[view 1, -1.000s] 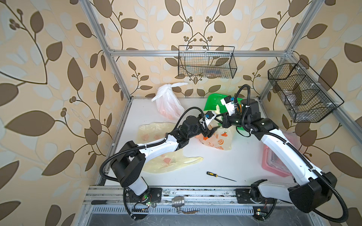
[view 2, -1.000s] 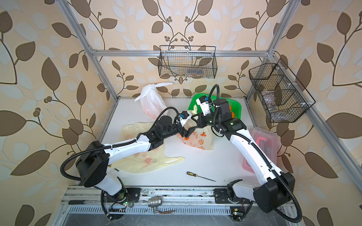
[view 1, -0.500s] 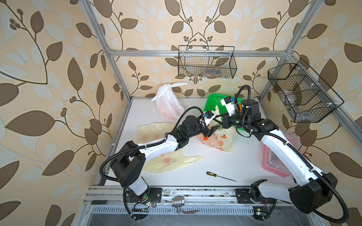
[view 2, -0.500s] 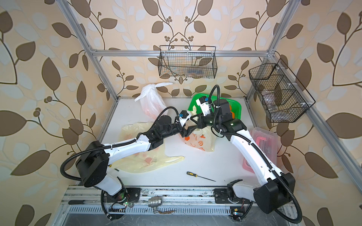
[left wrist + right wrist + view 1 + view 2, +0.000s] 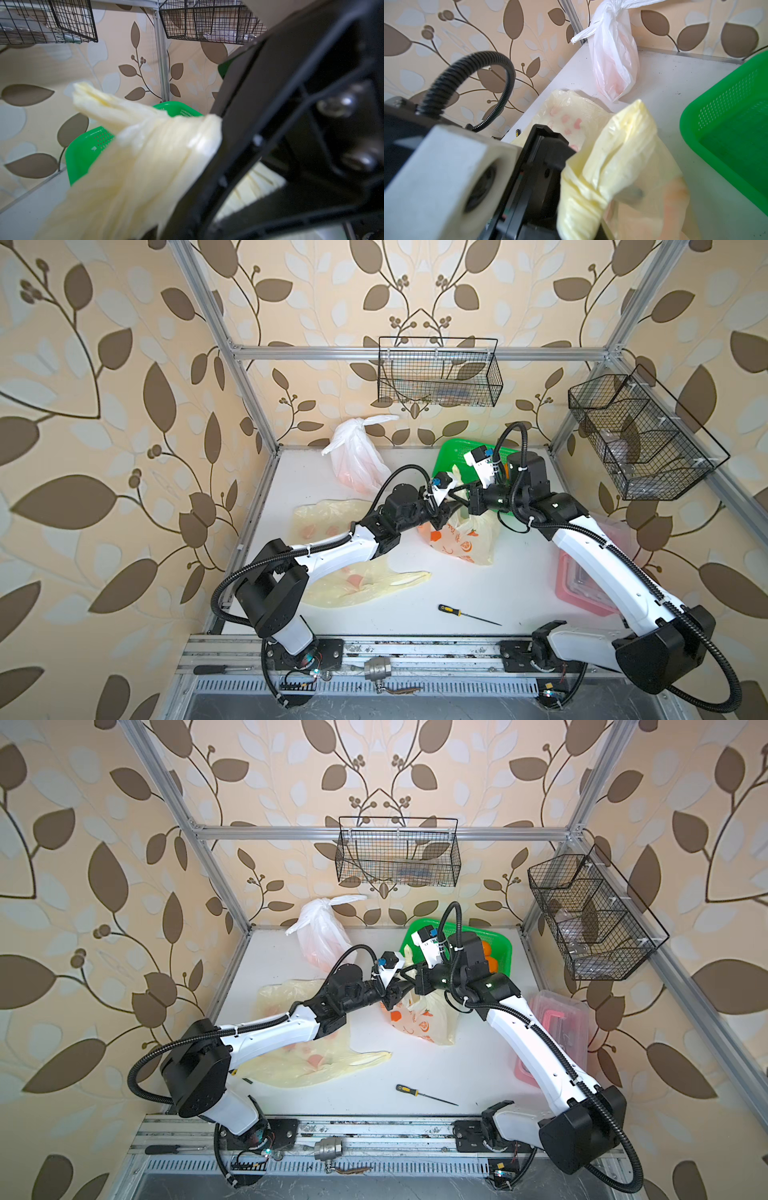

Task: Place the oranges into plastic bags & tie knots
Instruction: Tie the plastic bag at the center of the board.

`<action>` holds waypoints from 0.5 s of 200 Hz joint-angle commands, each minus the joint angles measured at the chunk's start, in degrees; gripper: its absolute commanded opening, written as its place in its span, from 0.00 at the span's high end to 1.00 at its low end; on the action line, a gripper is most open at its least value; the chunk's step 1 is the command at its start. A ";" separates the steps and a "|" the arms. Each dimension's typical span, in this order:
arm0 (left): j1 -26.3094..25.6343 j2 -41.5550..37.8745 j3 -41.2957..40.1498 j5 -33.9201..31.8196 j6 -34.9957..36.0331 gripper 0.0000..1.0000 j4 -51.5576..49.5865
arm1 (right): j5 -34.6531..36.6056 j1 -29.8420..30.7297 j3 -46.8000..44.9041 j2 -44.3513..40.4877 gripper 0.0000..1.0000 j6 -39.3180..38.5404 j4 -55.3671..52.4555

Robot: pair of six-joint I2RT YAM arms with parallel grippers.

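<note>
Printed yellow bag [image 5: 467, 541] with bunched handles [image 5: 623, 141] masks the grips: right jaws clenched on handles, left jaws unclear.

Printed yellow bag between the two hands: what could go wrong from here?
1. The left hand and right hand sit almost touching at the bag handles; they could collide while tying.
2. The thin handles could slip out or tear, leaving the printed yellow bag untied.
3. Pulling may drag the bag into the green basket just behind it.
</note>
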 commanded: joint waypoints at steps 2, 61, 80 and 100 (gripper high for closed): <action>-0.14 -1.00 1.61 0.53 -0.54 0.80 4.07 | 1.40 0.67 -0.24 -0.73 0.98 -1.41 -0.28; -0.05 -1.12 1.51 0.38 -1.03 1.00 5.04 | 4.22 -0.23 -1.48 -4.80 0.54 -2.15 -0.15; 0.00 -1.19 1.46 0.03 -1.06 1.00 5.25 | 7.05 -1.70 -1.71 -7.28 0.40 0.88 0.28; 0.04 -1.07 1.59 0.02 -0.98 1.00 5.23 | 6.39 -3.26 -2.07 -9.87 0.31 3.11 2.52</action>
